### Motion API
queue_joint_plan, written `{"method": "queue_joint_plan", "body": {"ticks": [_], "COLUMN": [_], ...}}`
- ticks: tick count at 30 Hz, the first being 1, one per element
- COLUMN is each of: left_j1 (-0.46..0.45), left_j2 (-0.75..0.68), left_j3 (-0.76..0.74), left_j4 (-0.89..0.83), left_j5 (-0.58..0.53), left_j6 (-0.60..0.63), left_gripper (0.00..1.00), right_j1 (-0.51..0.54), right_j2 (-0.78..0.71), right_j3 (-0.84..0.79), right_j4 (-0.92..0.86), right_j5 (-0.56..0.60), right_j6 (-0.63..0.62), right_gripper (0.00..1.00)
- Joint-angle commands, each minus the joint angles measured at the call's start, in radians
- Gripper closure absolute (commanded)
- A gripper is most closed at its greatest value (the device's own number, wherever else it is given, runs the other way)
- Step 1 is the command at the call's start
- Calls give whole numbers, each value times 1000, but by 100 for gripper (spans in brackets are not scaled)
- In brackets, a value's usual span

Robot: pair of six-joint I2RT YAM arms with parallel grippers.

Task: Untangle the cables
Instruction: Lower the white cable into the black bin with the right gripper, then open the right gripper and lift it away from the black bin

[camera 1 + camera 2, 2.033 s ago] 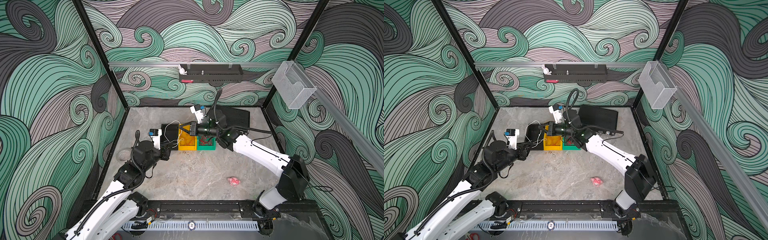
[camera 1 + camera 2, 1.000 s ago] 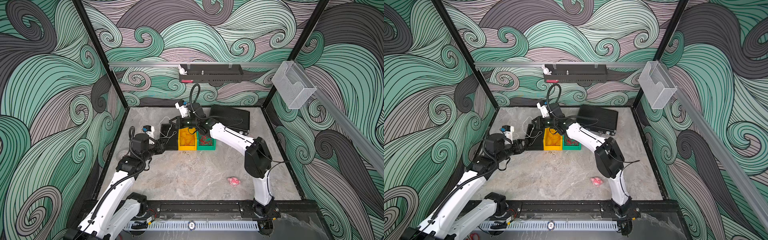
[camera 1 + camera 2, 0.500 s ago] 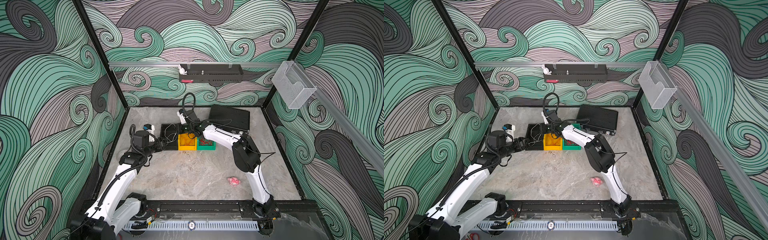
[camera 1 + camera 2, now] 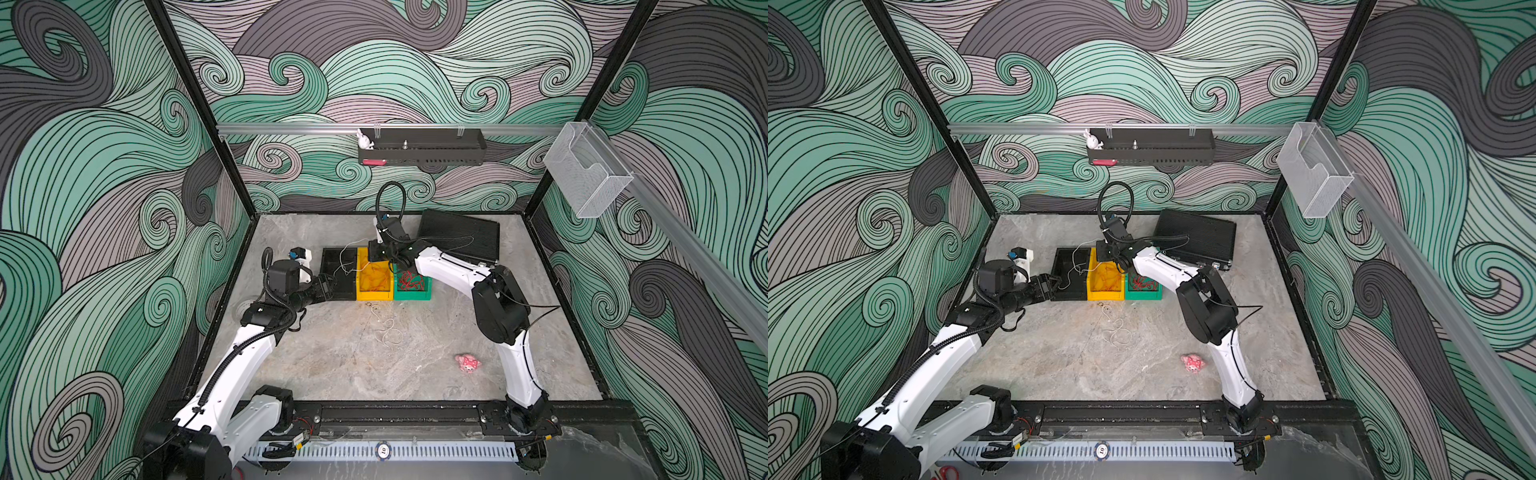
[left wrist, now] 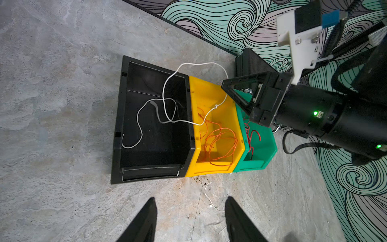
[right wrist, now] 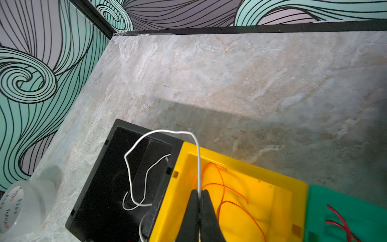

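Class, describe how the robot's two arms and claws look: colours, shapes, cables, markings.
The left arm and right arm have white shells between black joints, with black corrugated hoses alongside. White camera brackets with blue plugs sit at the wrists. The left claw and right claw are black with tapering fingers; the right's show open triangular frames. Two green lights dot its wrist.

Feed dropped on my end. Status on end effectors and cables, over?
Right end effector shut on white cable above yellow bin. Left end effector open, empty, near black bin. Cable trails into black bin; orange cables beneath.
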State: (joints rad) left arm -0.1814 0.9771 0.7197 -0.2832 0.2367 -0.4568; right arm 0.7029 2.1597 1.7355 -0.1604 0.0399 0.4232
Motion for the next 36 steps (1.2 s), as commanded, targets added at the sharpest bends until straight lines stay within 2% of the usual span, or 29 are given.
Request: {"method": "queue_joint_plan", "body": {"ticks": [1,10,18,27,32,33,36], "left_j1": [9,14,22,31,34,34,35], "left_j2": [-21,-37,-51,-69,-68,-68,-70], "left_j3": [1,-13,-17,-34,-40,-41,-40], "left_j4": [4,0,-15,-18,-14,-14,-16], "left_j5": [9,7,21,24,29,29,30], "left_j6": [-2,-3,-3,-3,-5,-5,-6], "left_gripper": [45,45,45,45,45,45,45], "right_j1": [4,54,108,113,112,112,112], "right_j2": [-48,-18,99,209,232,230,210], "right_j3": [-16,-6,114,222,275,279,276], "right_j4": [26,99,47,-59,-136,-142,-156], "right_j5": [21,-98,-99,-112,-104,-101,-93], "right_j6": [7,39,42,48,45,42,28], "right_gripper": [98,98,97,95,85,77,67]}}
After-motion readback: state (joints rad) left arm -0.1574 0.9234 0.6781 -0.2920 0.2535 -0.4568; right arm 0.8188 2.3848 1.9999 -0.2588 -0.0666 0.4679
